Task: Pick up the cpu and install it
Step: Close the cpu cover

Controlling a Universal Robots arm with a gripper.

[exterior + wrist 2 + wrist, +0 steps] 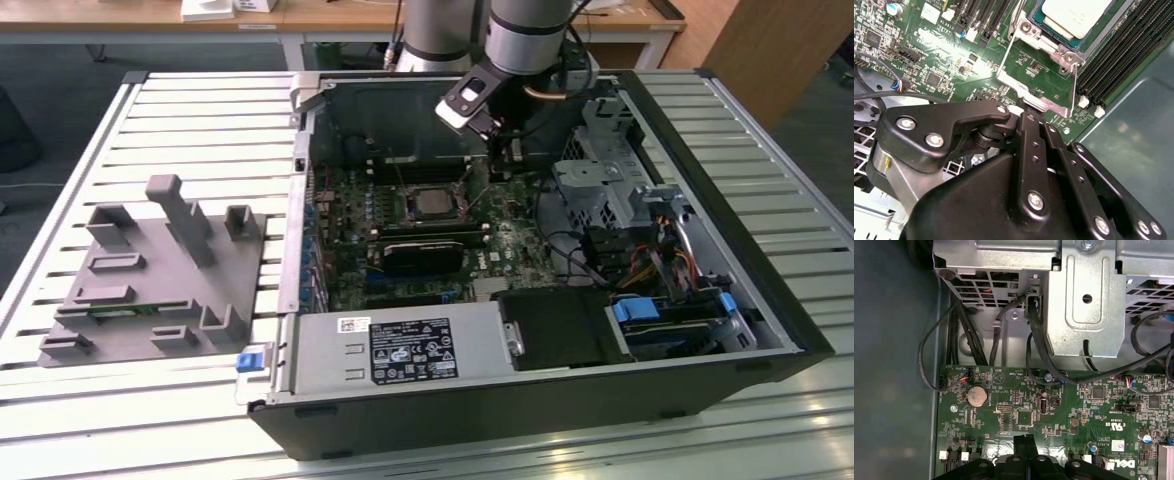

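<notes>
Case [747, 330] open. On the motherboard [400, 262], the load plate [1038, 75] is flipped open and the cpu [1076, 15] sits in its socket. The gripper [1026, 114], fingers pinched together with nothing visible between them, is at the plate's edge, on the exterior view's right of the socket. We judge we're at lock-down, which calls for a gentle, square push on the plate.

Matt black metal gripper [1026, 114], screw heads gleaming. Just ahead of its jaws, a shiny bare-steel socket frame [1021, 90]; beyond it the square silver cpu [1076, 15], smooth satin metal lid, on a glossy green circuit board [954, 50].
</notes>
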